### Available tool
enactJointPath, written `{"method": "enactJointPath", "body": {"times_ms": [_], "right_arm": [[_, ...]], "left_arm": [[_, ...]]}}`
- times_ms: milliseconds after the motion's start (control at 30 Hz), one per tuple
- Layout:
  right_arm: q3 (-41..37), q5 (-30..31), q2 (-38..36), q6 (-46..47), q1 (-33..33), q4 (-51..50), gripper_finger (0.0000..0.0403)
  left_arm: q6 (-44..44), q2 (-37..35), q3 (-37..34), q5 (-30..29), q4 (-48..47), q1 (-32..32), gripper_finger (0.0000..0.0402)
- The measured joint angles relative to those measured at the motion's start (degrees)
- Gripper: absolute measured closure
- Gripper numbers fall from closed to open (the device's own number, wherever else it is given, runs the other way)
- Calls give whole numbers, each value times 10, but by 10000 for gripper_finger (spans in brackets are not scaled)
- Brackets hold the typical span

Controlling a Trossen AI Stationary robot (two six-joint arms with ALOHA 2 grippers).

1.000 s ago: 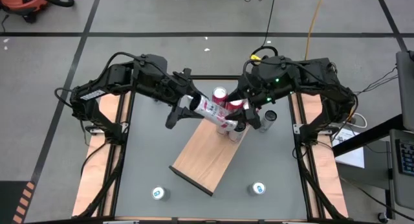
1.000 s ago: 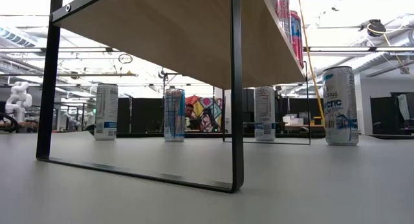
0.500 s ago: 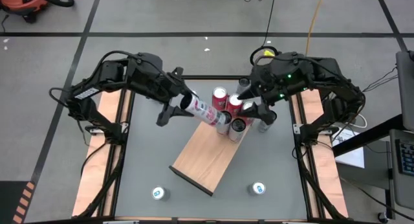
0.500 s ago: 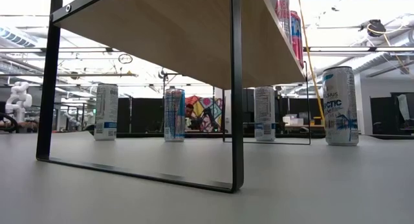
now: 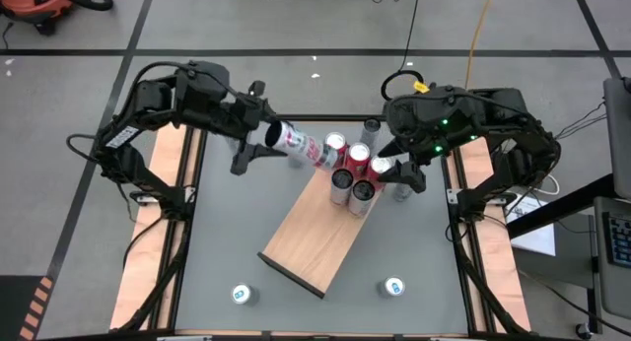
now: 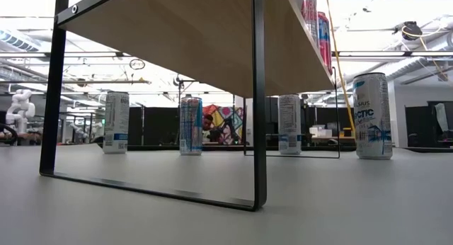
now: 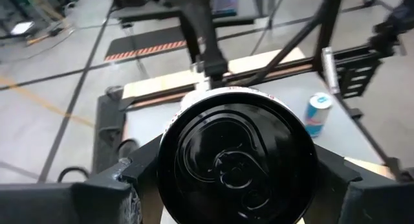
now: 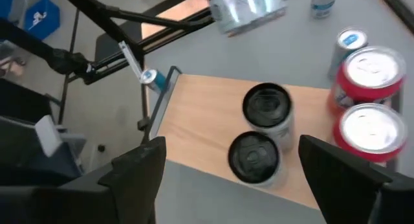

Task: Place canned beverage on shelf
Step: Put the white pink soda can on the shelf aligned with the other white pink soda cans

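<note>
My left gripper (image 5: 268, 136) is shut on a white can with red print (image 5: 296, 144), held in the air over the far left of the table, beside the far end of the shelf (image 5: 314, 233). Several cans stand upright on that end: red ones (image 8: 369, 68) and black-topped ones (image 8: 267, 107). My right gripper (image 5: 402, 173) hangs open above the shelf's right side, its fingers (image 8: 139, 179) apart, with nothing between them. From the low view, the shelf (image 6: 184, 32) stands on black frame legs; neither gripper is in that view. My left gripper clasps the can's round side (image 7: 178, 130) between its two fingers (image 7: 123, 185), near the black-topped end (image 7: 238, 162), which faces the wrist. The fingers lie along the can. It is lifted clear and slants down toward the shelf.
More cans stand on the grey tabletop: two near the front edge (image 5: 241, 295) (image 5: 393, 287), one near the far edge (image 5: 371, 127) and one right of the shelf (image 5: 402, 190). The near half of the board is bare.
My left gripper has drawn back toward the table's far left with the can, which has left the space over the shelf's cans and stays lifted. My right gripper has pulled away from the cans toward the table's right edge, still open.
</note>
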Motion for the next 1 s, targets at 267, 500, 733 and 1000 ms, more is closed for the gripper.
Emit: {"method": "enactJointPath", "body": {"times_ms": [267,500,733,1000], "right_arm": [[0,41,-33,16,2,-17,78],[0,85,-42,20,8,-17,78],[0,135,-40,49,8,-16,78],[0,161,-39,76,8,-16,78]], "left_arm": [[-1,1,1,-22,-46,32,146],[0,6,1,-19,-73,32,146],[3,18,1,-7,-109,31,146],[45,53,1,-2,-119,22,146]]}}
